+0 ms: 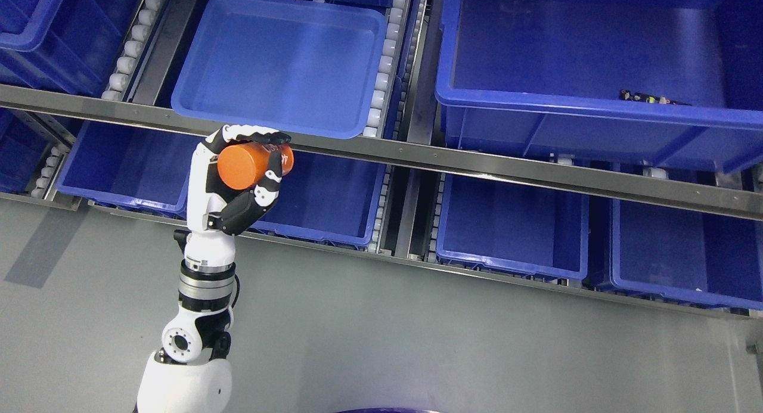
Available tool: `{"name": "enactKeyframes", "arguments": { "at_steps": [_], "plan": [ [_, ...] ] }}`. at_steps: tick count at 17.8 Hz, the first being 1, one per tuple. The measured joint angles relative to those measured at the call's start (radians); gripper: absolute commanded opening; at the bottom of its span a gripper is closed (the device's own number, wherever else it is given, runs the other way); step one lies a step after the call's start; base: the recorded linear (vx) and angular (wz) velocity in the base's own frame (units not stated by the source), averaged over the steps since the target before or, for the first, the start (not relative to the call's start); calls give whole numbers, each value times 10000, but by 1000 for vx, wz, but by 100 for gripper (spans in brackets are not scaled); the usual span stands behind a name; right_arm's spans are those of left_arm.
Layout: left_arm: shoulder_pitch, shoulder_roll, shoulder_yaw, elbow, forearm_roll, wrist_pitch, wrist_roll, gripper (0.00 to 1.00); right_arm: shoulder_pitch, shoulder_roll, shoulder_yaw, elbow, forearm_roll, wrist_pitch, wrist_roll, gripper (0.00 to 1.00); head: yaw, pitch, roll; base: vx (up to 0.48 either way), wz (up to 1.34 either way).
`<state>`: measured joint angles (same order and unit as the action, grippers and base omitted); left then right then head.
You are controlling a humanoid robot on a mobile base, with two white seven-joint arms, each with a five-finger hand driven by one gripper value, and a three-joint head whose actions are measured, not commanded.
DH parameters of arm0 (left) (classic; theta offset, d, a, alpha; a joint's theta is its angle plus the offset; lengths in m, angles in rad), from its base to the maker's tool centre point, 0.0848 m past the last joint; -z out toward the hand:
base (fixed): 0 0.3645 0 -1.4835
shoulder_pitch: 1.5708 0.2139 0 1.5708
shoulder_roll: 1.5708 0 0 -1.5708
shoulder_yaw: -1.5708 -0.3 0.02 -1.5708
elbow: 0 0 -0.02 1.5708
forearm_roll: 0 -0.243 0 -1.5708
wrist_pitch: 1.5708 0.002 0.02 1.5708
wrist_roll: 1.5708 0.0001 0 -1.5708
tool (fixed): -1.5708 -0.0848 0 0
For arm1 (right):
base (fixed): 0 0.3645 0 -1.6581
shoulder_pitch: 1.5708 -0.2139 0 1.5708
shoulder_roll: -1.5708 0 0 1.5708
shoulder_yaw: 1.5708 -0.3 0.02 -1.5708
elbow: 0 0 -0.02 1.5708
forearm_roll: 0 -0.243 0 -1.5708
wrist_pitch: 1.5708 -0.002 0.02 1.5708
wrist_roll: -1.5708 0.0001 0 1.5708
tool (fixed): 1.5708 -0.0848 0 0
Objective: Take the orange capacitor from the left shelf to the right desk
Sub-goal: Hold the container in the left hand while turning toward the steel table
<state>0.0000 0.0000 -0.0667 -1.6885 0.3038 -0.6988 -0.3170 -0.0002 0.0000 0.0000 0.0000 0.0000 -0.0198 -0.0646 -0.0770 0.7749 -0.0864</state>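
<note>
While raised before shelf rail (477,162), left robot hand (238,174) grips orange capacitor (244,165).

Only one patch of print in view: light characters on the side of the orange capacitor (247,165), near its right end, partly hidden behind the fingers (273,176) of the left hand (238,180) wrapped around it. Too small and too covered to read with certainty; possibly a digit "4" at the far right of the capacitor, nothing more made out. No legible labels, brands, numbers or signs on the blue bins (280,55) above and beside the capacitor, nor on the metal shelf rail (477,162) right of it.
</note>
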Motion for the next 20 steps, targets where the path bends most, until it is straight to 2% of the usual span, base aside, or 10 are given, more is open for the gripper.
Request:
{"name": "enactKeyframes", "arguments": {
  "at_steps": [8, 20],
  "plan": [
    [1, 0, -243, -85, 0, -64, 1, 3, -1, 0, 0, 0, 0, -19, 0, 100, 0, 0, 0, -94, -169],
    [0, 0, -673, -187, -1, -123, -39, 3, 3, 0, 0, 0, 0, -30, -2, 100, 0, 0, 0, -41, -519]
  ]
}}
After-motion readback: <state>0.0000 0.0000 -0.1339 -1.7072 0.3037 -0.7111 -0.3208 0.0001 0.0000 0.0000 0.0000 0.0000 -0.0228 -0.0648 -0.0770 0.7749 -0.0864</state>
